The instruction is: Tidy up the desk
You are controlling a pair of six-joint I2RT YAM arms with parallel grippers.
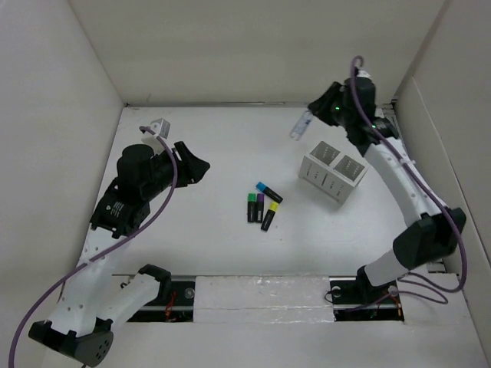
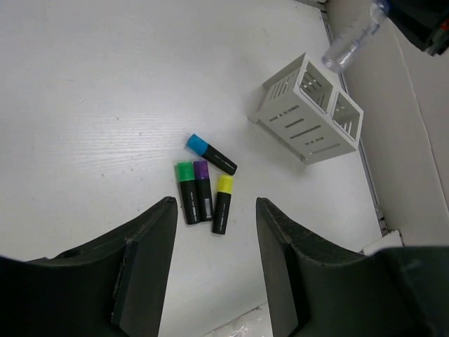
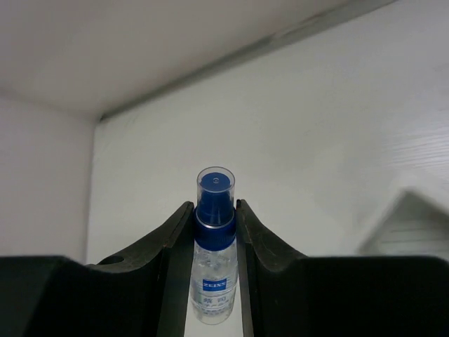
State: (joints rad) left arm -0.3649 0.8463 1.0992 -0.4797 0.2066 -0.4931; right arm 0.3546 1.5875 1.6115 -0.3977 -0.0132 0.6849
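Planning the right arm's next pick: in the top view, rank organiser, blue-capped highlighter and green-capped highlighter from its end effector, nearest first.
1. Organiser, right side, closest to the right end effector.
2. Blue-capped highlighter, centre, top of the cluster.
3. Green-capped highlighter, leftmost of the cluster.

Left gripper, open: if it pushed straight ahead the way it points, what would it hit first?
Most likely the highlighters lying on the desk, framed between the left gripper's open fingers; nothing else shows in that line, though depth is hard to judge.
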